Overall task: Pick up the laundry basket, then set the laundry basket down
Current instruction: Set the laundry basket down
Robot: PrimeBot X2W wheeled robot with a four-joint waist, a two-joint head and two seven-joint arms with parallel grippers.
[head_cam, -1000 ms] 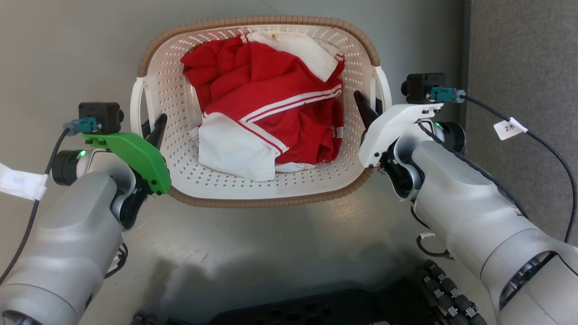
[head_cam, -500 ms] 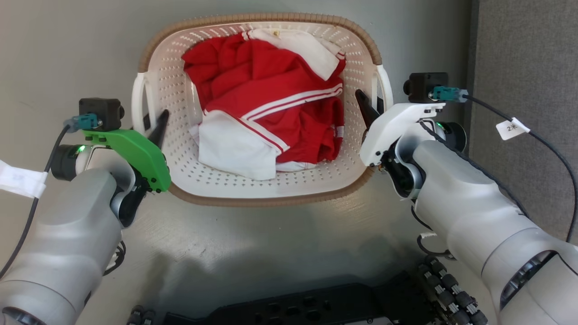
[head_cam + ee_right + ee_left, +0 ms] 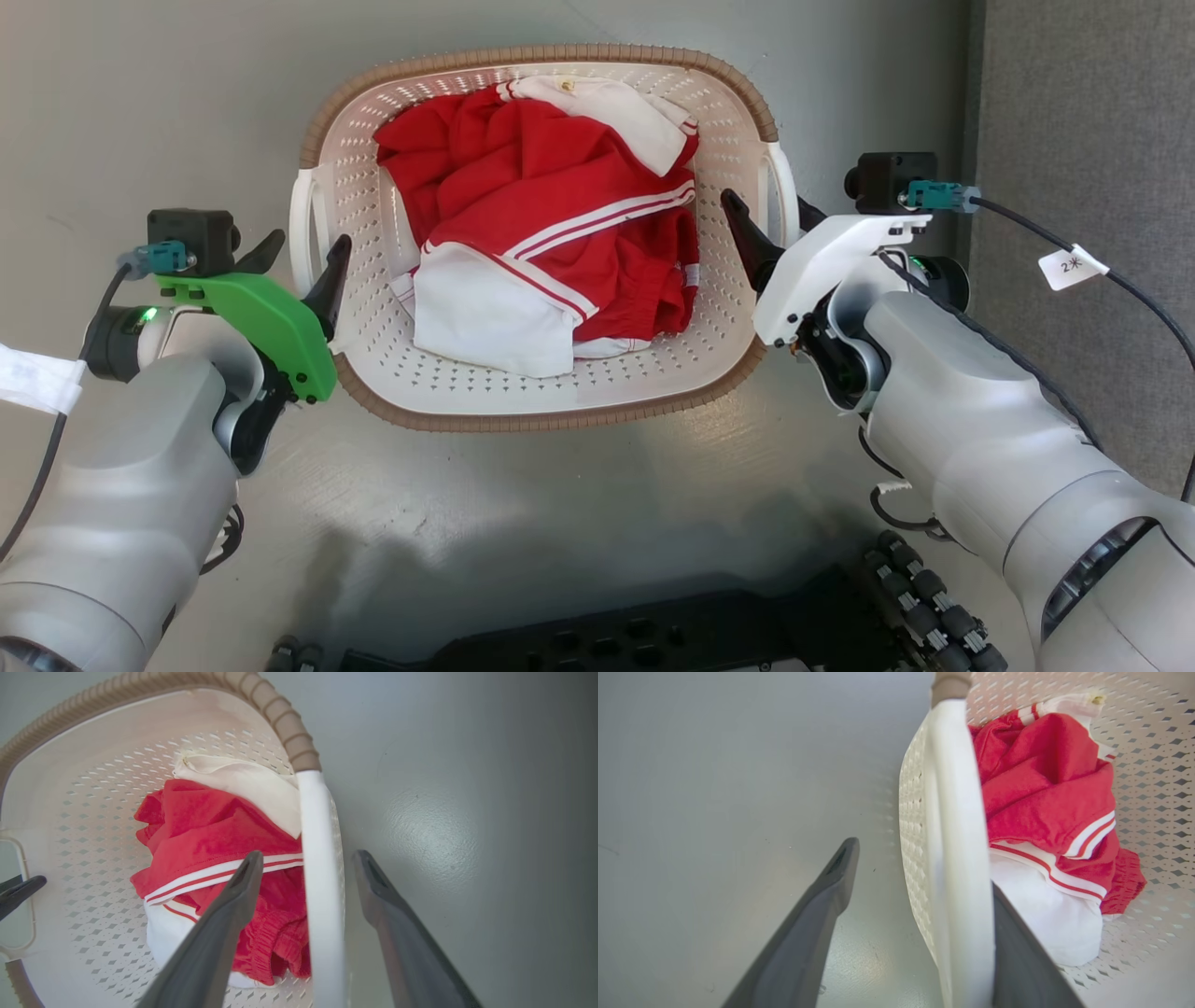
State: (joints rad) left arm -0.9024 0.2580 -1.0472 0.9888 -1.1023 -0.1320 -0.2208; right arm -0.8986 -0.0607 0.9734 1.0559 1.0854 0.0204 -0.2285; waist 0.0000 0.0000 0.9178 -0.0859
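laundry basket (image 3: 541,422) sits on the grey floor (image 3: 140,112) right in front of me, w/ red and white clothes (image 3: 560,196) piled inside. left jaws are open: one finger (image 3: 817,914) is outside the left handle (image 3: 957,858) w/ a clear gap, the other is inside the basket, close against it. right jaws are open too, fingers (image 3: 233,905) either side of the right handle (image 3: 317,882), not pinching it.
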